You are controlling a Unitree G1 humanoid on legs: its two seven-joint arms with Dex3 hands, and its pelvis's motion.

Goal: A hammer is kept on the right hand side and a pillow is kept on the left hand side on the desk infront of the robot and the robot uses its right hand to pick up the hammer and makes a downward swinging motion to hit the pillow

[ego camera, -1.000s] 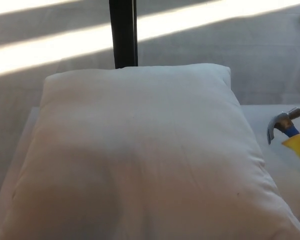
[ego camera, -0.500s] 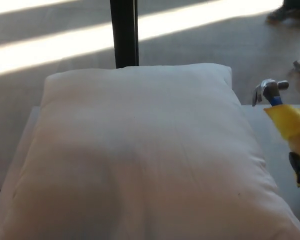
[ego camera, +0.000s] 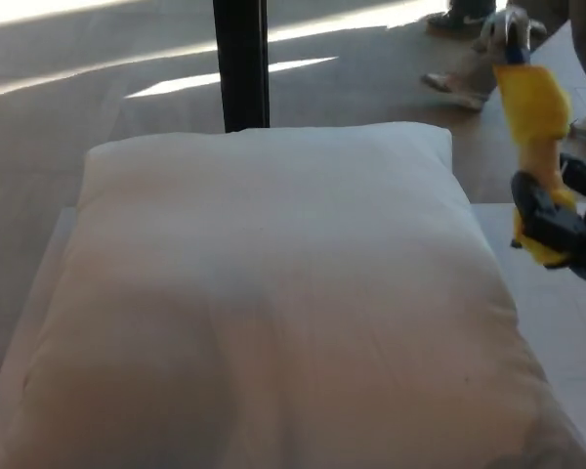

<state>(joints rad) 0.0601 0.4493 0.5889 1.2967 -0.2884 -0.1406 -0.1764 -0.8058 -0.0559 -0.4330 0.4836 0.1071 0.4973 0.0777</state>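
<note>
Pillow (ego camera: 273, 293) matt cloth; hammer (ego camera: 532, 127) head metal.

A white desk (ego camera: 557, 322) carries the things, and only narrow strips of its top show: a wider one to the right of the pillow (ego camera: 273, 303) and a thin sliver along the pillow's left side. The big white pillow lies flat on the desk and covers nearly all of it, its far edge reaching the desk's far edge.

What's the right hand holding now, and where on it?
The right hand grips the yellow-handled hammer with a metal head at the handle's lower end.
</note>
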